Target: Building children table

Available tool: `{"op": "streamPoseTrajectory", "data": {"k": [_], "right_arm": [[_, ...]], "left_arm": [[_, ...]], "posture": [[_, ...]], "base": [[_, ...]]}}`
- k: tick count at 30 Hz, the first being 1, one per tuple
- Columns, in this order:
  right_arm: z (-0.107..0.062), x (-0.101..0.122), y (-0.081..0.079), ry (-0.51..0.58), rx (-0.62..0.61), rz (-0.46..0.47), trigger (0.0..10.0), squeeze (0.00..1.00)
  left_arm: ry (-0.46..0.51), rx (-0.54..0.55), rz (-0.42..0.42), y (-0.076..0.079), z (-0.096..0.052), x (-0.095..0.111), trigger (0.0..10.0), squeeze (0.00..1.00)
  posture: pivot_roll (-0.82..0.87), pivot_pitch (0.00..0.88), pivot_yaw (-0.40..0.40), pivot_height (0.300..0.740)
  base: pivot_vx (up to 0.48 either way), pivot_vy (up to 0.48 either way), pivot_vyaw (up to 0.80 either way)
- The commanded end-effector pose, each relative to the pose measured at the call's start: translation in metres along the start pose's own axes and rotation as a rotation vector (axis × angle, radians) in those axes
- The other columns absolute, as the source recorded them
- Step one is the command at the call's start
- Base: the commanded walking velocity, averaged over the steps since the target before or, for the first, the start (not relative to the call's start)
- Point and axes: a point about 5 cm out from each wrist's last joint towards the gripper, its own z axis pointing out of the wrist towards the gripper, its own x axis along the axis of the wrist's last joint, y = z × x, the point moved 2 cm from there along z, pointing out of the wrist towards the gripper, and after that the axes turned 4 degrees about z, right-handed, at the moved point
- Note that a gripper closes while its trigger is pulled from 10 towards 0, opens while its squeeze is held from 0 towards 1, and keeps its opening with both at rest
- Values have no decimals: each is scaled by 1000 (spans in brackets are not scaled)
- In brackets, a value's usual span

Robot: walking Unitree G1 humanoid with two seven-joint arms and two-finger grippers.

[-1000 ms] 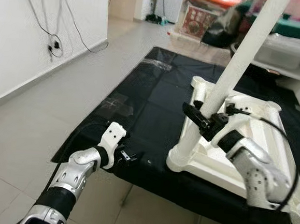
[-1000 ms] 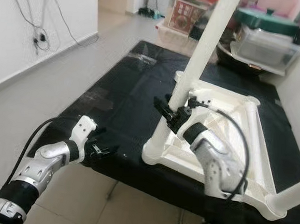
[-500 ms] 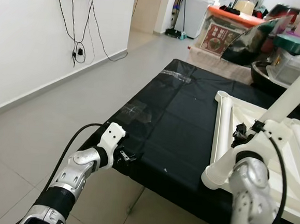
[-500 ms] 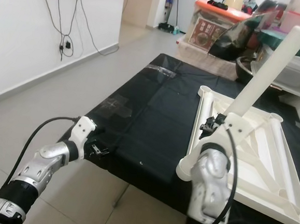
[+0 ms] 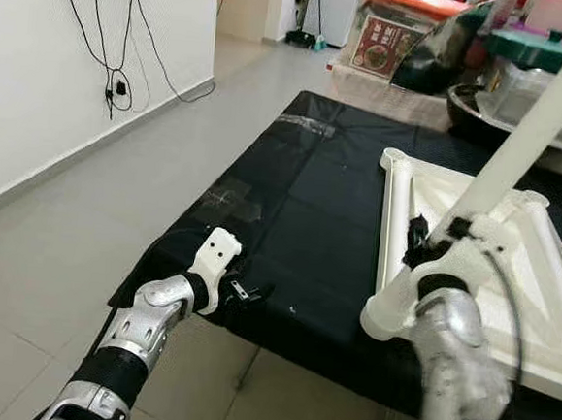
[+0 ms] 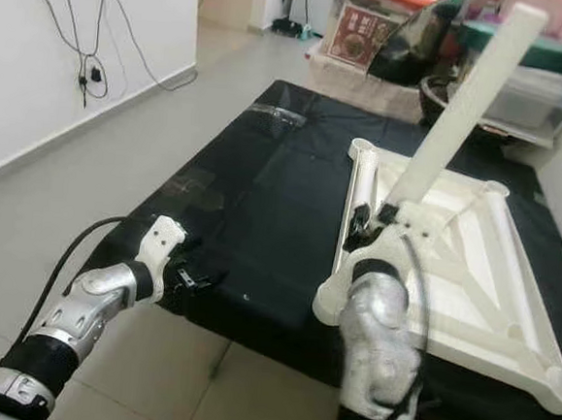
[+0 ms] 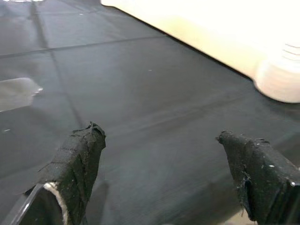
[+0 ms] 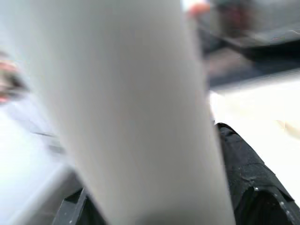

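A white children's table (image 5: 394,214) lies upside down on a black cloth (image 5: 302,192) that covers a low platform. One white leg (image 5: 535,133) rises at a slant from the table's near corner (image 5: 389,321). My right gripper (image 5: 418,238) is shut around that leg low down; in the right wrist view the leg (image 8: 131,108) runs between the black fingers (image 8: 243,173). My left gripper (image 5: 245,293) hovers open at the cloth's near edge, holding nothing. In its wrist view the fingers (image 7: 77,159) stand wide apart over the cloth, with the table's corner (image 7: 281,84) beyond.
A white wall with hanging cables (image 5: 116,85) runs along the left. Storage boxes and bags (image 5: 392,39) crowd the back. Tiled floor (image 5: 63,251) lies left of and in front of the platform.
The head camera has swung, so the whole picture shifted. My right wrist has turned on the leg while keeping its hold. The left arm stays at the cloth's edge.
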Motion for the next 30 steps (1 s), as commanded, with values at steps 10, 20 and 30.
{"op": "streamPoseTrajectory", "data": {"k": [10,20,30], "right_arm": [[-15,-3,-45,-143,629,-81,10000,0],[6,-59,-32,-403,719,-220,10000,0],[32,-51,46,-256,43,-259,0,0]], "left_arm": [[-6,-16,4,1,4,0,10000,0],[-6,-9,6,1,4,0,10000,0],[-8,-4,3,3,1,-5,10000,0]], "posture": [[131,0,-109,740],[161,0,-129,740],[149,0,-130,740]], "base": [[0,0,0],[0,0,0],[0,0,0]]}}
